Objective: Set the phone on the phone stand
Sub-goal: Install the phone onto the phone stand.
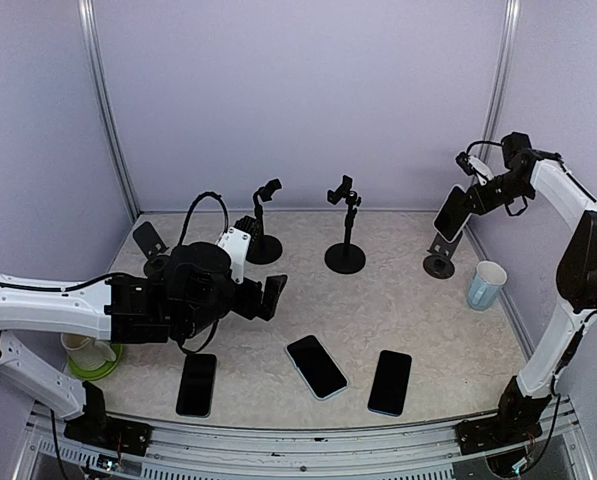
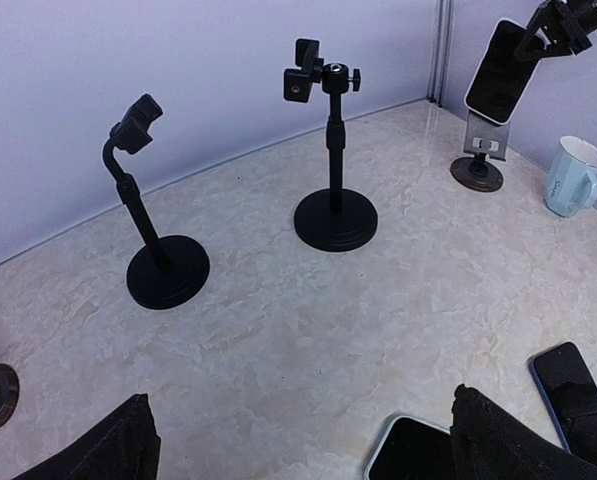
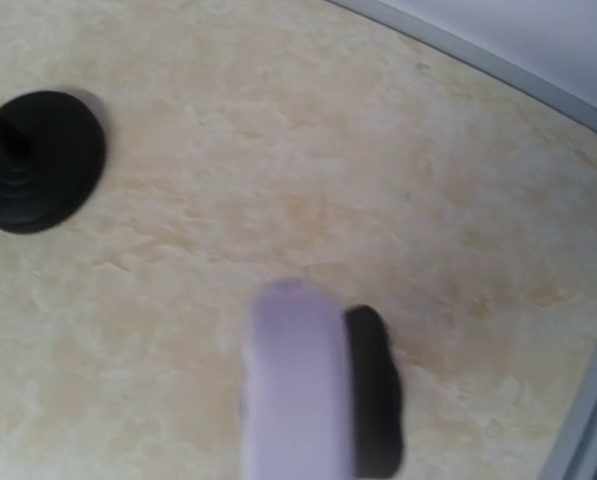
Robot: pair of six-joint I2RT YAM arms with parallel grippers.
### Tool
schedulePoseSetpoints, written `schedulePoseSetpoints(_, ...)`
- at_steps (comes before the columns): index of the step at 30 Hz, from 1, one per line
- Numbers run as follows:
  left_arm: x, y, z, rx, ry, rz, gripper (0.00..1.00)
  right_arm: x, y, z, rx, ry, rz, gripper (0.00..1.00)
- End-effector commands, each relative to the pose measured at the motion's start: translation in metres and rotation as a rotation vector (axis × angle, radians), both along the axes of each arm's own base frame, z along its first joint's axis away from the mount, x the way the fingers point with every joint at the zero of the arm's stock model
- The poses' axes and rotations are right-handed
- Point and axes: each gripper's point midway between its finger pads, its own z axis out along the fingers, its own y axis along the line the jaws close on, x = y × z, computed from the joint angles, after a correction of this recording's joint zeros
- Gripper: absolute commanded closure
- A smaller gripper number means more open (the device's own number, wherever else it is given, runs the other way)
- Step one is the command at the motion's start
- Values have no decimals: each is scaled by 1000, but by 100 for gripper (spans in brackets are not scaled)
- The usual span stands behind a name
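My right gripper (image 1: pixel 484 196) is shut on a dark phone with a lavender back (image 1: pixel 452 213) and holds it upright, tilted, just over the small stand (image 1: pixel 439 263) at the right wall. The left wrist view shows this phone (image 2: pixel 498 70) with its lower edge close above that stand's cradle (image 2: pixel 481 148); I cannot tell if they touch. In the right wrist view the phone (image 3: pixel 298 385) is a blur with the stand's base (image 3: pixel 378 400) behind it. My left gripper (image 1: pixel 266 295) is open and empty, high over mid-table, its fingers (image 2: pixel 118 450) wide apart.
Three phones lie flat near the front edge (image 1: pixel 197 384) (image 1: pixel 316 366) (image 1: pixel 390 381). Two tall black stands (image 1: pixel 263 228) (image 1: pixel 345 240) stand at the back, and a small stand (image 1: pixel 150 244) at the back left. A light blue mug (image 1: pixel 486 285) is at the right, a cup on a green saucer (image 1: pixel 90 356) at the left.
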Motion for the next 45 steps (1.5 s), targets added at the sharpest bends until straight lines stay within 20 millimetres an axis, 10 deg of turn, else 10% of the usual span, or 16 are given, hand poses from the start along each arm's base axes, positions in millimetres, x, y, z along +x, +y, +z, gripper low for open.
schedulePoseSetpoints(1,2,-8,11,-3,17,-16,1,5,-1,15,13,-62,70,100)
schedulePoseSetpoints(45,14,-22,30,3,23,-44,1,5,-14,-46,-1,64,73,100)
